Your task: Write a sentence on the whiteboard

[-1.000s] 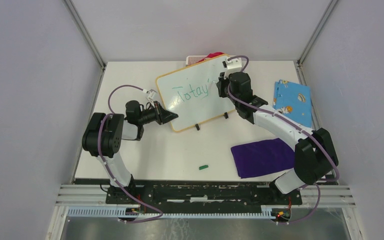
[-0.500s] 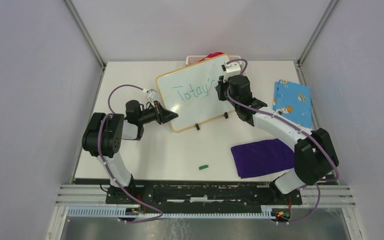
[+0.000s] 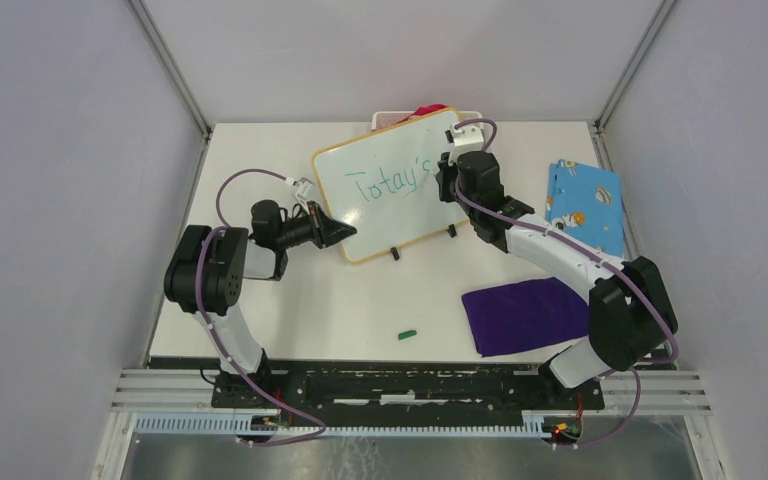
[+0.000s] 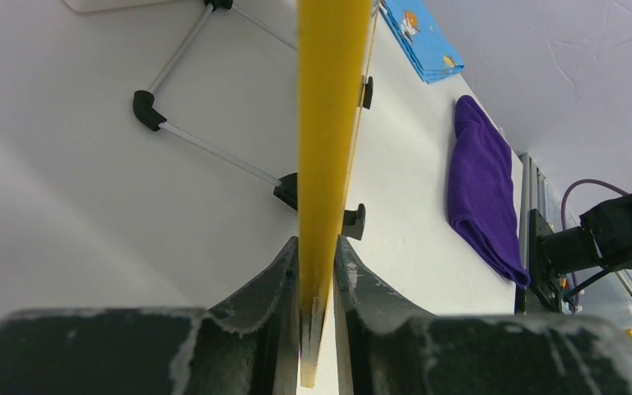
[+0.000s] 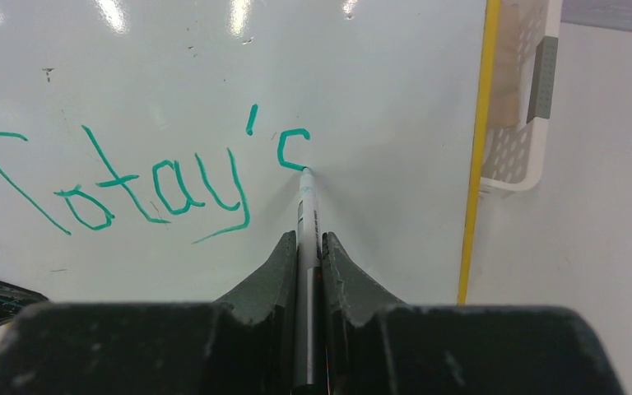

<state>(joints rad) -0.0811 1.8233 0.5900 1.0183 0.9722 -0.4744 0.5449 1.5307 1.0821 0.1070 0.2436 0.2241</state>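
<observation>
The whiteboard stands tilted on its black feet at the back middle of the table. Its yellow frame edge is pinched between the jaws of my left gripper at the board's lower left corner. The sentence reads "Totay'" in green, followed by a curved stroke like a c; it also shows from above. My right gripper is shut on a slim marker, and the marker's tip touches the board at the end of that stroke. Seen from above, that gripper sits at the board's right side.
A white basket stands behind the board's right edge, with something red in it. A purple cloth lies at the front right, a blue patterned cloth at the far right. A green cap lies near the front middle.
My right gripper has shifted a little down the board, and a new green stroke has appeared after the apostrophe. The left gripper and the board have stayed still.
</observation>
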